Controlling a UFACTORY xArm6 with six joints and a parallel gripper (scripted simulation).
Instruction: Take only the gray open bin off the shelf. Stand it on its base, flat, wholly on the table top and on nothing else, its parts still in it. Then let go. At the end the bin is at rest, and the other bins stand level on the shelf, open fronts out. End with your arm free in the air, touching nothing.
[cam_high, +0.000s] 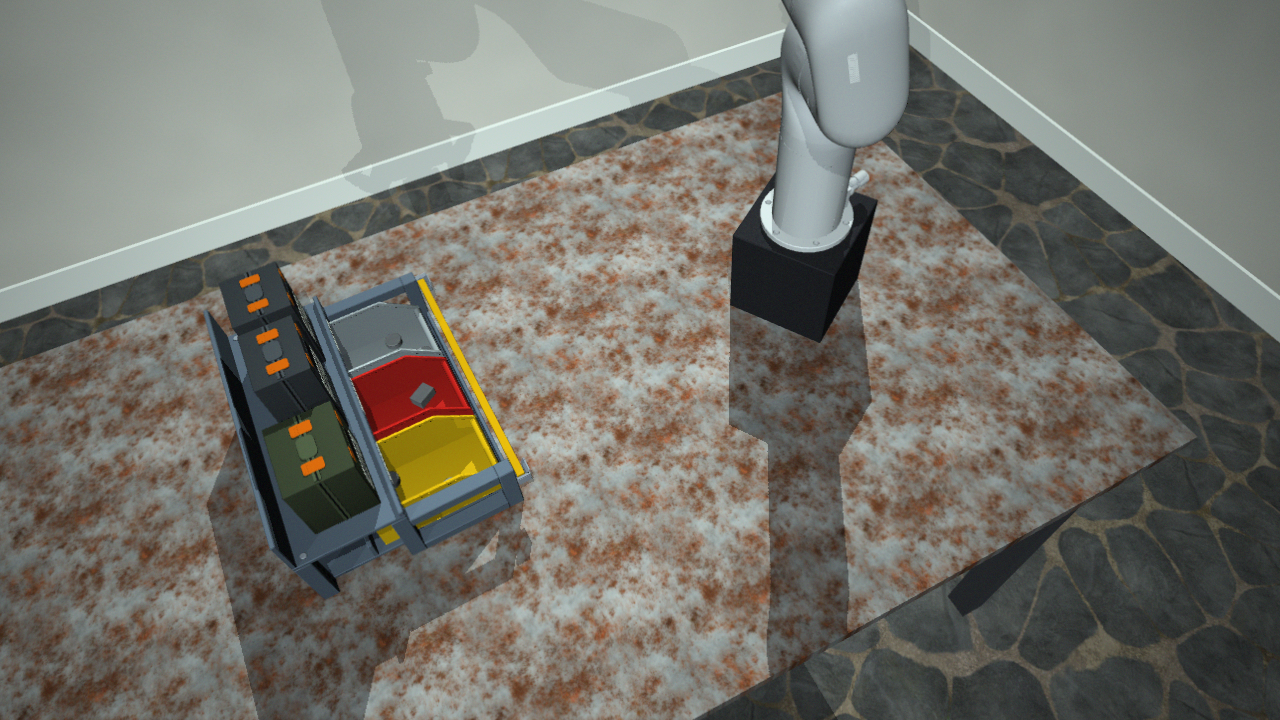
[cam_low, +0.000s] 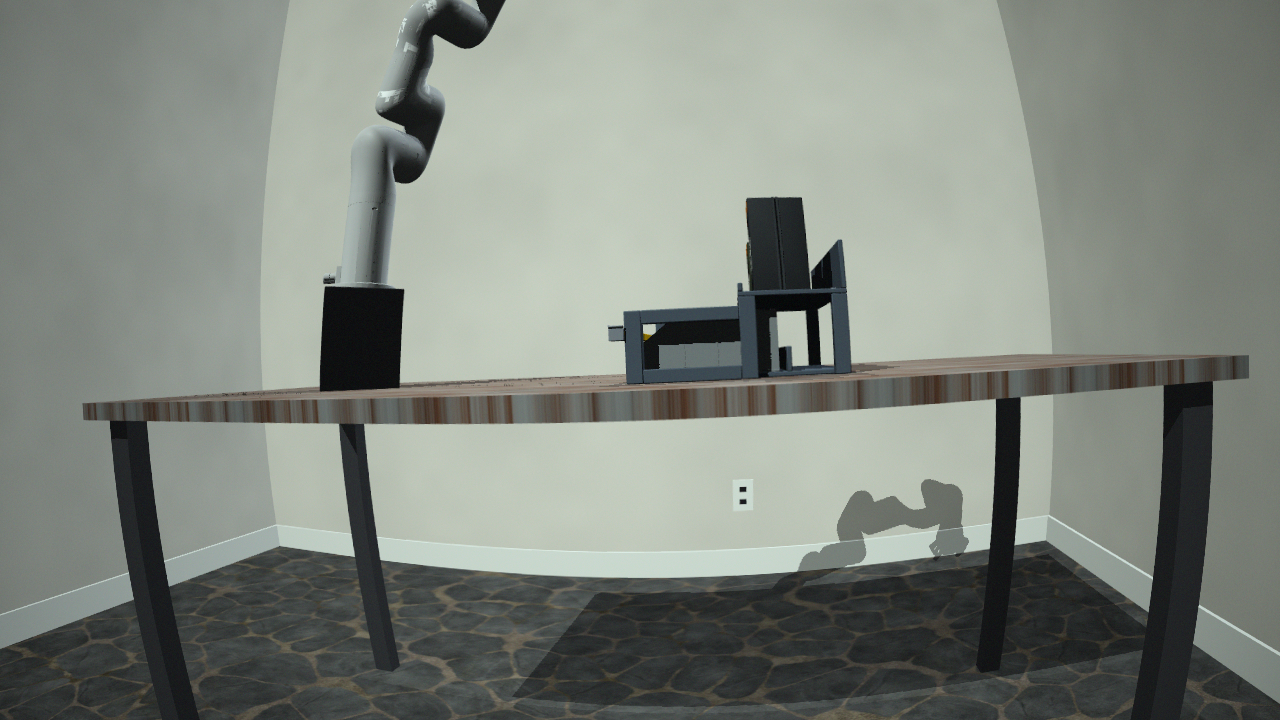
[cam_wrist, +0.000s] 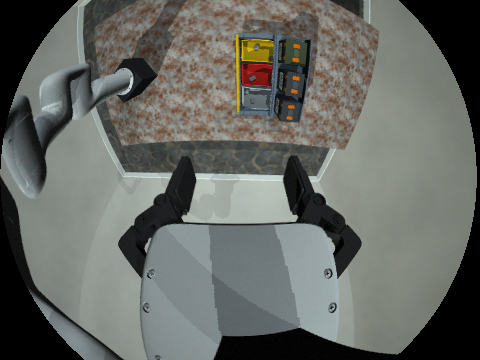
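Observation:
The gray open bin (cam_high: 375, 329) (cam_wrist: 256, 93) sits in the lower front tier of the shelf (cam_high: 452, 507) (cam_low: 682, 314), at one end of the row, with a small round gray part in it. The red bin (cam_high: 384, 383) (cam_wrist: 262, 68) is beside it with a gray block in it. The yellow bin (cam_high: 447, 449) (cam_wrist: 262, 56) is at the other end with small parts in it. My gripper (cam_wrist: 239, 167) is open with nothing between its fingers. It hangs high above the table, away from the shelf, and is out of view in the top and exterior views.
Two dark cases (cam_high: 273, 286) (cam_wrist: 286, 111) and a green case (cam_high: 290, 470) (cam_wrist: 287, 57) stand on the higher rear tier. A yellow rail (cam_high: 474, 377) (cam_wrist: 238, 75) runs along the shelf front. The robot's black base block (cam_high: 778, 286) (cam_low: 362, 340) stands on the table top (cam_high: 626, 402) (cam_wrist: 200, 90).

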